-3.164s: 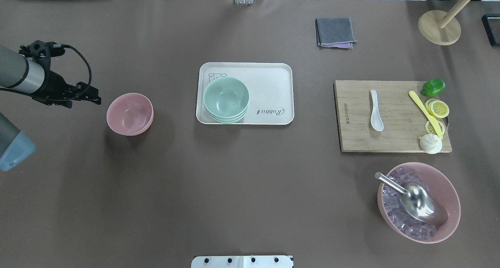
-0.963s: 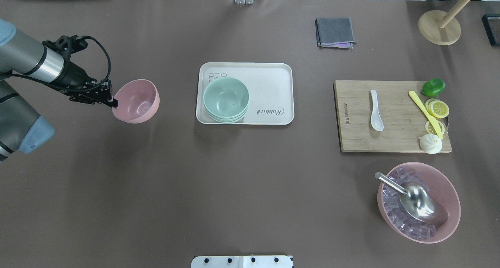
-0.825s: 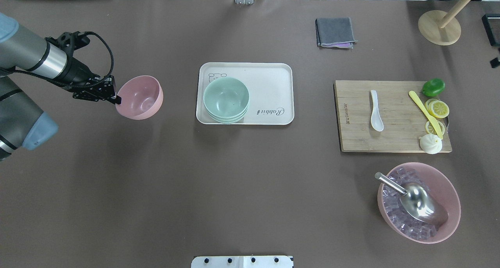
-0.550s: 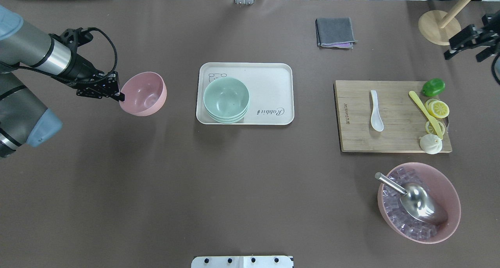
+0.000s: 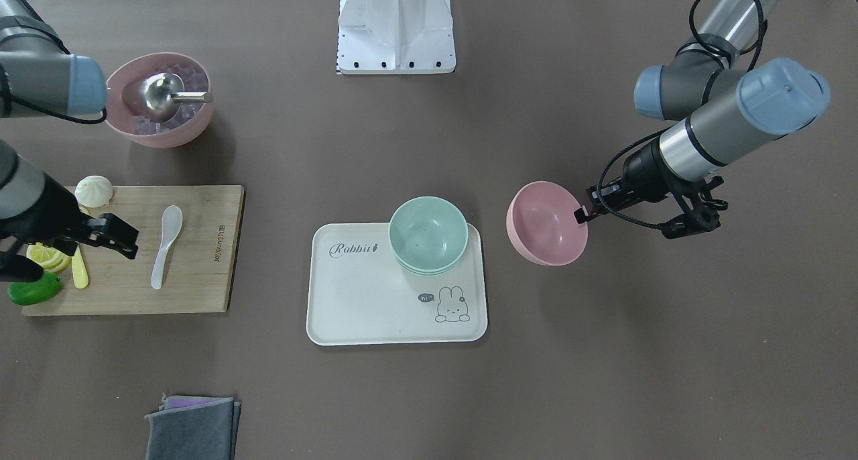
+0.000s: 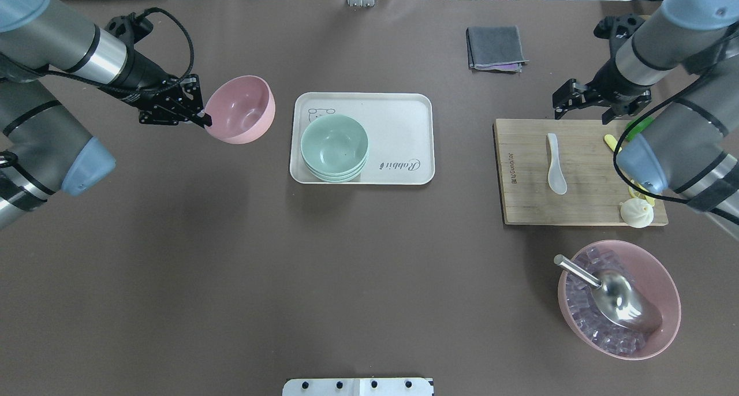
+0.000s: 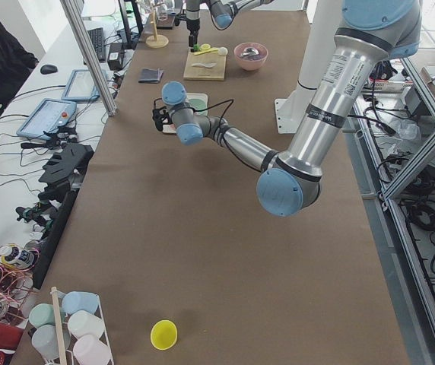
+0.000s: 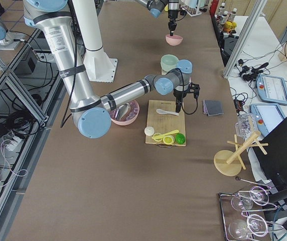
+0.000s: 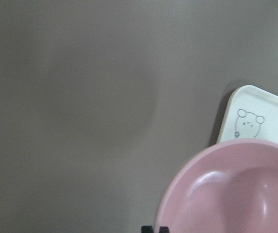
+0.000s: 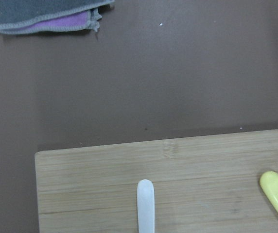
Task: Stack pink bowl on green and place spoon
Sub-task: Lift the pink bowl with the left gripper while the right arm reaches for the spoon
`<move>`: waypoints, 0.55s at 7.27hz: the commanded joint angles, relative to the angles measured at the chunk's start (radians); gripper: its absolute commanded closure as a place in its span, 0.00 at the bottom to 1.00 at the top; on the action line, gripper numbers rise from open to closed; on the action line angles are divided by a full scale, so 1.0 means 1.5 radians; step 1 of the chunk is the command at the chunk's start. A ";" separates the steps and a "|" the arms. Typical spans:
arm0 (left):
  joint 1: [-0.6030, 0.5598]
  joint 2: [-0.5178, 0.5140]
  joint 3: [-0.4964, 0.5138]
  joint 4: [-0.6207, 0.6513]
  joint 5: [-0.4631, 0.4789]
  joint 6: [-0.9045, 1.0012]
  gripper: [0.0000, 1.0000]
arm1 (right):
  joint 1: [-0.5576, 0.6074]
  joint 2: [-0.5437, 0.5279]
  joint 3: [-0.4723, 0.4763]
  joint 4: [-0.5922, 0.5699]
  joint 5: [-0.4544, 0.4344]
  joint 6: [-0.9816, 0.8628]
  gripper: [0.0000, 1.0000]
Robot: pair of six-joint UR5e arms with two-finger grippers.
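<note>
My left gripper (image 6: 199, 118) is shut on the rim of the pink bowl (image 6: 239, 108) and holds it tilted above the table, just left of the white tray (image 6: 398, 124). It also shows in the front view (image 5: 582, 213), with the bowl (image 5: 546, 223) to its left. A stack of green bowls (image 6: 334, 146) sits in the tray's left half. The white spoon (image 6: 556, 164) lies on the cutting board (image 6: 583, 211). My right gripper (image 6: 582, 116) is open over the board's far edge, just beyond the spoon's handle (image 10: 146, 206).
A yellow knife (image 5: 80, 272), lemon slices, a lime (image 5: 30, 291) and a white bun (image 6: 636, 212) lie on the board's right side. A large pink bowl of ice with a metal scoop (image 6: 618, 298) stands nearer. A grey cloth (image 6: 495, 48) lies at the back.
My left gripper closed on the pink bowl, lifted it and carried it right and back toward the tray. My right arm came in from the right to the cutting board's far edge.
</note>
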 commanded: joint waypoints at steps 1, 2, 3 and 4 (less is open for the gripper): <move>0.000 -0.057 -0.034 0.087 -0.001 -0.038 1.00 | -0.034 0.005 -0.067 0.075 -0.024 0.018 0.05; 0.000 -0.057 -0.037 0.087 -0.001 -0.038 1.00 | -0.036 0.004 -0.071 0.078 -0.023 0.012 0.06; 0.002 -0.059 -0.038 0.087 -0.001 -0.038 1.00 | -0.048 0.002 -0.072 0.078 -0.022 0.010 0.06; 0.002 -0.060 -0.037 0.087 -0.001 -0.039 1.00 | -0.056 -0.001 -0.072 0.077 -0.022 0.010 0.09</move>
